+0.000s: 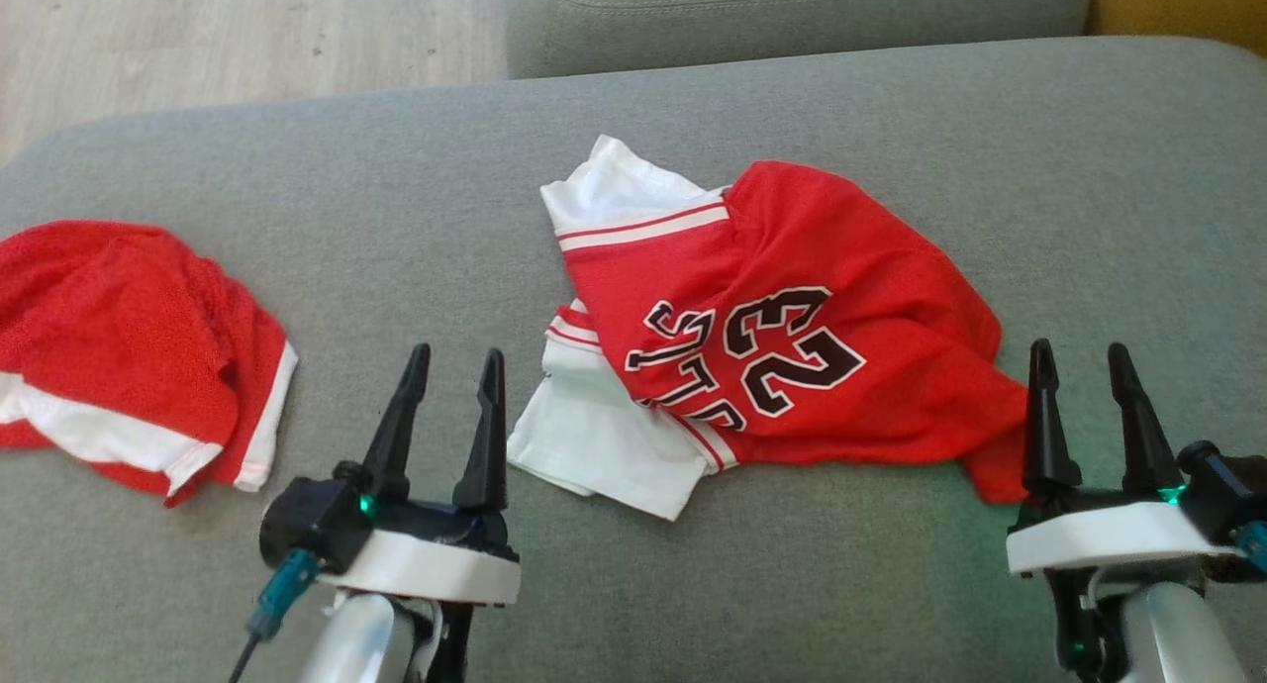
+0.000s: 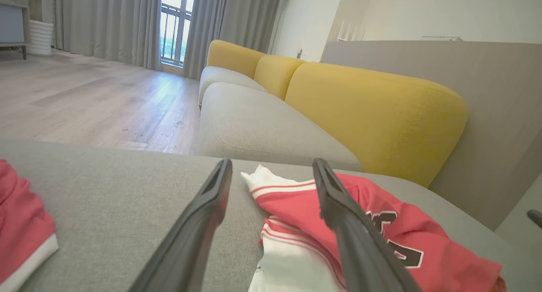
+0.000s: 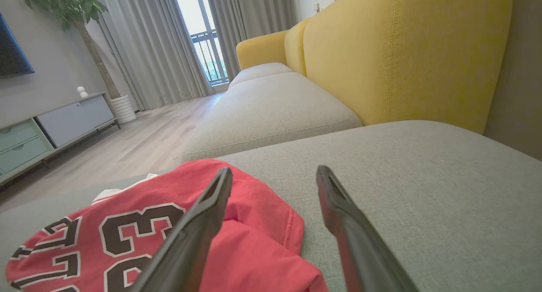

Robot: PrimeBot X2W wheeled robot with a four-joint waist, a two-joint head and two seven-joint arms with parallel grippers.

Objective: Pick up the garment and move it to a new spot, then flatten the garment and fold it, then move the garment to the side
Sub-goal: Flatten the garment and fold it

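The garment (image 1: 772, 327) is a red jersey with a black "23" and white sleeves, lying crumpled in the middle of the grey sofa cushion (image 1: 396, 168). In the left wrist view the garment (image 2: 296, 199) shows its white sleeve between and behind my fingers. In the right wrist view the garment (image 3: 139, 228) lies to the left. My left gripper (image 1: 457, 363) stands open just left of the white sleeve, touching nothing. Open too, my right gripper (image 1: 1082, 356) is at the jersey's right edge, with nothing between its fingers.
A second red piece with white trim (image 1: 129, 346) lies crumpled at the cushion's left end. Behind are another grey seat (image 1: 792, 10), yellow backrests (image 2: 372, 110) and wooden floor (image 1: 198, 40). Bare cushion lies near me and to the right.
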